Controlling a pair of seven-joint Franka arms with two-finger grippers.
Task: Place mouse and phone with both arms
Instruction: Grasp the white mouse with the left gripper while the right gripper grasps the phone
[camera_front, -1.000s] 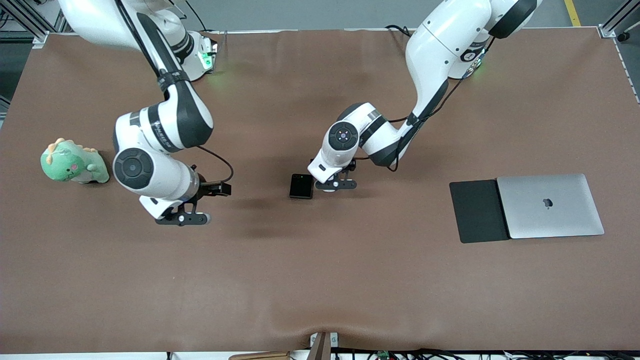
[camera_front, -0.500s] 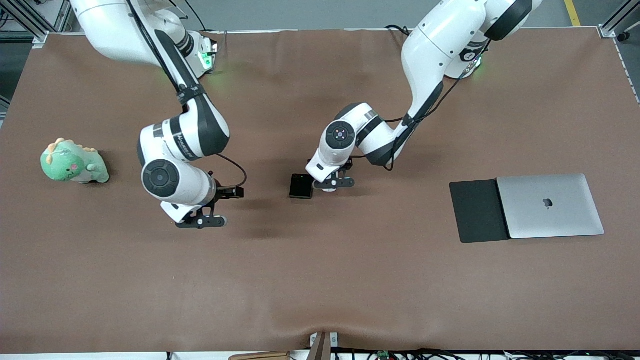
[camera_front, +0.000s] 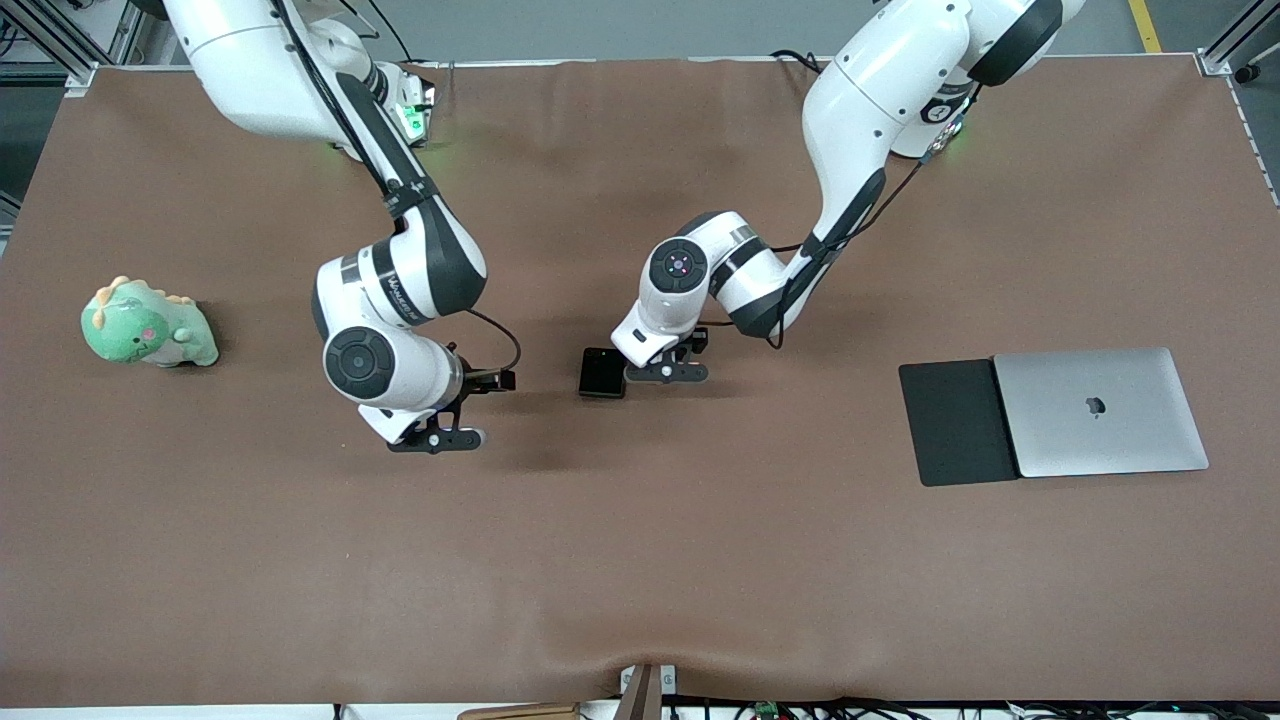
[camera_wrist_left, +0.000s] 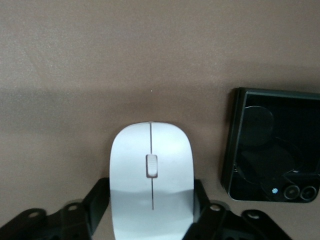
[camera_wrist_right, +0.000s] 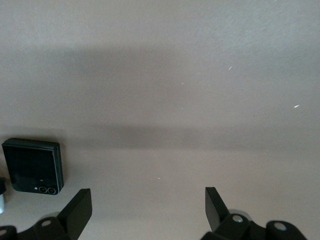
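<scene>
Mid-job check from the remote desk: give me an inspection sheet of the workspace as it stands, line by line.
Surface: brown mat-covered table, flat, slight bulge at the edge nearest the front camera.
Job's things: glossy white oval mouse between the left gripper's fingers; small black square phone flat on the table beside it.
Clutter: green plush dinosaur at the right arm's end; flat black mouse pad touching a closed silver laptop at the left arm's end.
Grippers: left gripper low beside the phone, straddling the mouse; right gripper open, empty, over bare table.
Cables: black cables along both arms; more at the table edge nearest the camera.
Surroundings: metal frame posts at the corners, grey floor.
</scene>
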